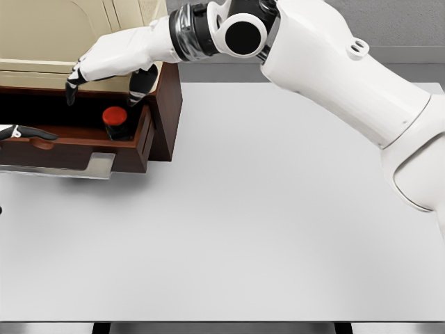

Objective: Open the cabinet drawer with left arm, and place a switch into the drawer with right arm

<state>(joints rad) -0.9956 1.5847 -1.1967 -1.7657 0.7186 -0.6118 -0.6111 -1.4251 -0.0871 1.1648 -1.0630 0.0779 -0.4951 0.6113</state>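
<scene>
Switch (115, 120): red button on a dark base, sitting inside the open drawer (76, 147), far left.
Right hand (104, 66): hovering just above the switch, fingers spread, holding nothing.
Left hand (21, 132): fingertips at the drawer's front edge; grip unclear.
Cabinet (170, 97): on the white worktop (264, 223).

Wide bare tabletop (278, 229) ahead and right; cabinet (167, 97) and its open drawer (132, 149) blocking the far left.
</scene>
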